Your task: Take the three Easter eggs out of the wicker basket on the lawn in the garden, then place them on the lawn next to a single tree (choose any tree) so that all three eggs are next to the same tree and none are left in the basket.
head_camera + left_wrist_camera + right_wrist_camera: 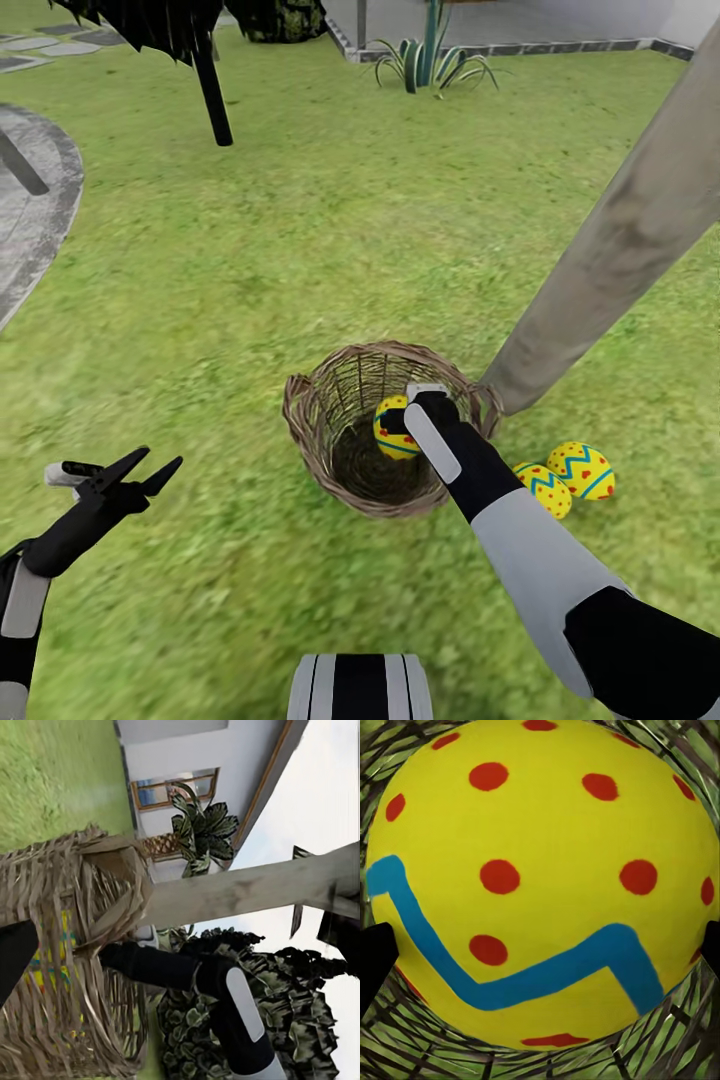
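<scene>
The wicker basket stands on the lawn at the foot of the pale tree trunk. My right gripper reaches into it and is shut on a yellow Easter egg with a blue zigzag and red dots. That egg looms large in the right wrist view, with a black fingertip at each side. Two more eggs lie on the grass beside the trunk's base. My left gripper hovers open over the grass left of the basket. Its wrist view shows the basket and the trunk.
A thin black-trunked tree stands at the back left, by a grey paved patch. A spiky plant grows at the far edge of the grass. Open grass spreads left of and behind the basket. My base is at the bottom.
</scene>
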Available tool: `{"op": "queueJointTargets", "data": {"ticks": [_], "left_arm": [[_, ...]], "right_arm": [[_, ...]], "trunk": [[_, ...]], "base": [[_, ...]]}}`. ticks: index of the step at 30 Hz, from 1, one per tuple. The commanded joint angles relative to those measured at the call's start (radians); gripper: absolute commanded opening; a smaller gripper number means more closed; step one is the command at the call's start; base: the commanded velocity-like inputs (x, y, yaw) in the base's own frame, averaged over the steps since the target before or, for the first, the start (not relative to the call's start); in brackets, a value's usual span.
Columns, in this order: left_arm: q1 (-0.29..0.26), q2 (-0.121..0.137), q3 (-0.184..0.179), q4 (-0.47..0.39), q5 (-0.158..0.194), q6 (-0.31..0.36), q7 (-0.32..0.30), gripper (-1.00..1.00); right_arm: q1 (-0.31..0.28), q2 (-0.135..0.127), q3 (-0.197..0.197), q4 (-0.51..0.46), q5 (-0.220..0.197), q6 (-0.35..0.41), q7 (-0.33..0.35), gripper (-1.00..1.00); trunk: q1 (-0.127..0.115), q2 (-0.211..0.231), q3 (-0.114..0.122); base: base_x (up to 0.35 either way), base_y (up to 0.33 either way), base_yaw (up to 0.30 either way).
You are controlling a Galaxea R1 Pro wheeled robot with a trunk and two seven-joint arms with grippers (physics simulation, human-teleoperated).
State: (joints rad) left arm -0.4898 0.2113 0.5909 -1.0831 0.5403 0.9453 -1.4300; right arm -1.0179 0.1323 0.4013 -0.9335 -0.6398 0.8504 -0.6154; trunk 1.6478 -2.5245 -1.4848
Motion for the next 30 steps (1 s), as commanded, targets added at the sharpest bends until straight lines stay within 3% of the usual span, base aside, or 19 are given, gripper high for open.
{"op": "queueJointTargets", "data": {"ticks": [1,16,24,27,30], "left_arm": [[-0.001,0.001,0.000,-0.003,0.000,0.013,-0.003,1.00],[-0.007,0.005,0.000,-0.008,0.000,0.017,-0.003,1.00],[-0.007,0.004,0.000,-0.005,0.001,0.017,-0.003,1.00],[-0.007,0.004,0.000,-0.004,0.001,0.017,-0.003,1.00],[-0.007,0.005,0.000,-0.004,0.000,0.017,-0.003,1.00]], "right_arm": [[-0.001,0.000,0.002,-0.001,-0.011,0.001,-0.010,-1.00],[-0.001,-0.006,0.001,-0.012,-0.012,0.019,-0.002,-1.00],[0.041,-0.008,-0.001,-0.101,-0.013,0.019,0.000,-1.00],[0.043,-0.009,-0.001,-0.106,-0.013,0.019,0.058,-1.00],[0.044,-0.039,-0.002,-0.115,-0.012,0.019,0.110,-1.00]], "trunk": [[-0.001,0.000,0.003],[-0.007,0.004,0.061],[-0.011,0.005,0.092],[-0.012,0.006,0.104],[-0.014,0.007,0.115]], "base": [[0.000,0.000,0.000],[-0.088,0.000,0.000],[-0.001,0.000,0.000],[-0.003,0.000,0.000],[-0.224,0.000,0.000]]}}
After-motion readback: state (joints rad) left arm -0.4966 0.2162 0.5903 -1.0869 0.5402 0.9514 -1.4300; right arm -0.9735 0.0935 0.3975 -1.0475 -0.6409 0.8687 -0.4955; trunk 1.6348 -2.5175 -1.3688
